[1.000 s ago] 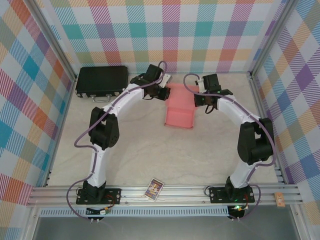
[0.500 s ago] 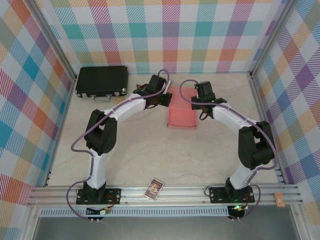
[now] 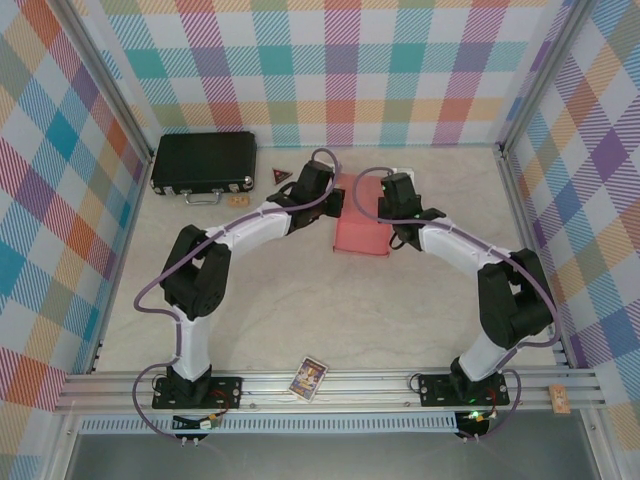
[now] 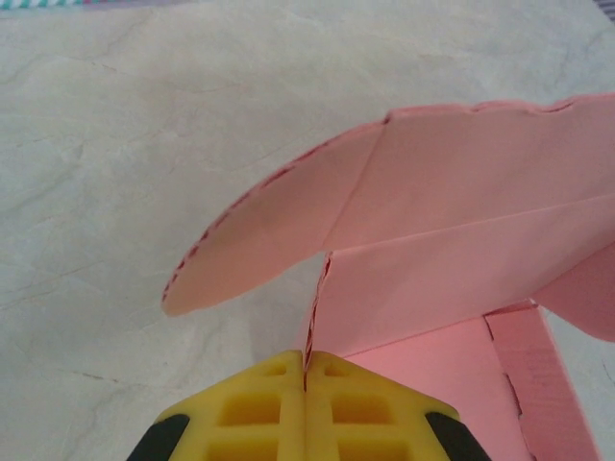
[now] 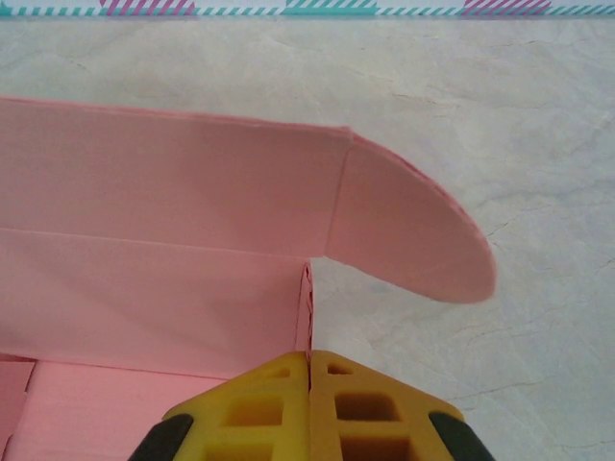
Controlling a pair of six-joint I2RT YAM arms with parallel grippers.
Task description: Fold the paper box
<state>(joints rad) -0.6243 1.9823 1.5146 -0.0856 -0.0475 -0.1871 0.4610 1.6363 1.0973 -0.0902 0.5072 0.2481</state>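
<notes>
paper box (image 3: 360, 225): a pink card piece, partly folded, is seen at the far middle of the tabletop (image 3: 300, 300), between the two pincers; a long wall (image 5: 163, 173) is raised and a rounded flap (image 4: 259, 240) is spread outward at each end.
left pincer (image 4: 306, 370): it is placed at the box's left side; the yellow pads are pressed together, and the thin upright edge of a box wall is seen running into the seam between them, so the card is pinched.
right pincer (image 5: 309, 365): it is placed at the box's right side; its pads are likewise closed, with a wall edge pinched in the seam.
black case (image 3: 204, 163): it is laid in the far left corner, well apart from the box.
picture card (image 3: 309, 378): it is laid on the near rail, between the arm bases.
</notes>
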